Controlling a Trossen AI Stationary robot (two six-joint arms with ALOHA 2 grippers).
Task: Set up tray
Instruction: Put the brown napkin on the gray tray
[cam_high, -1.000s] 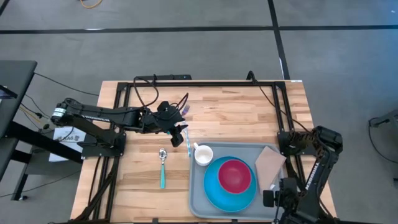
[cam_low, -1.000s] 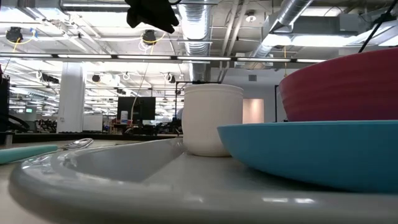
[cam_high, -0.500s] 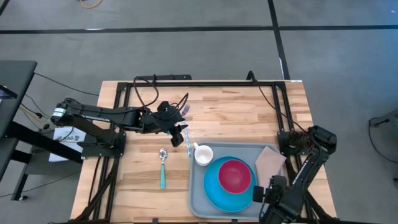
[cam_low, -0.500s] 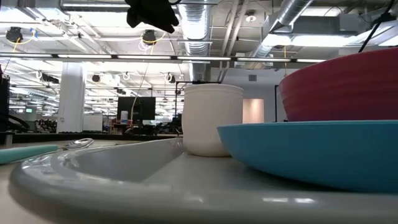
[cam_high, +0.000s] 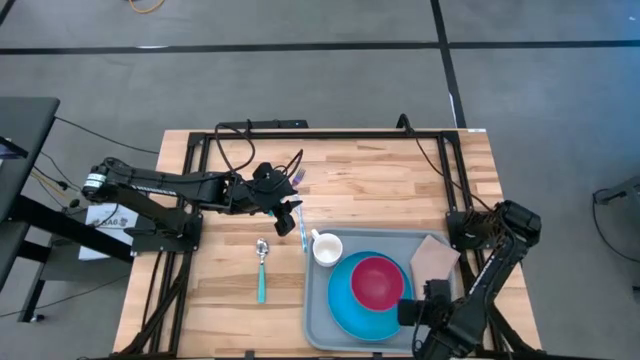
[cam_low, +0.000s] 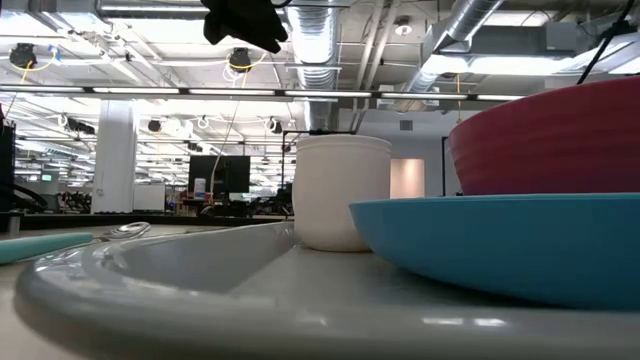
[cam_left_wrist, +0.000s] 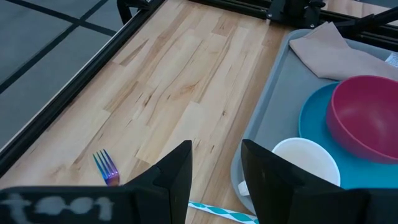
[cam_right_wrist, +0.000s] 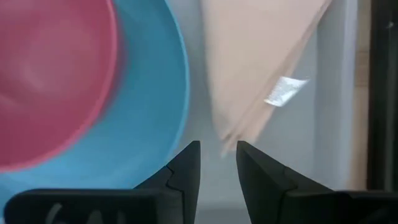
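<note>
The light-grey tray (cam_high: 318, 300) lies at the table's near right. On it sit a blue plate (cam_high: 345, 305) bearing a red bowl (cam_high: 378, 282), a white cup (cam_high: 327, 248) in its far left corner, and a tan napkin (cam_high: 435, 262) on its right side. My right gripper (cam_high: 405, 312) (cam_right_wrist: 217, 152) hovers open, with a narrow gap, over the tray floor between the plate (cam_right_wrist: 155, 124) and the napkin (cam_right_wrist: 261, 62). My left gripper (cam_high: 290, 213) (cam_left_wrist: 216, 163) is open and raised above the table, just left of the tray's far left corner.
A teal-handled spoon (cam_high: 262, 270) lies on the wood left of the tray. A striped straw (cam_high: 303, 235) lies along the tray's left edge, and a fork with iridescent tines (cam_left_wrist: 107, 167) lies farther back. Black frame rails (cam_high: 330, 131) run along the table's far edge and sides.
My right gripper has moved toward the table's left along the near edge, coming in over the tray next to the blue plate. My left arm and all the objects have kept still.
</note>
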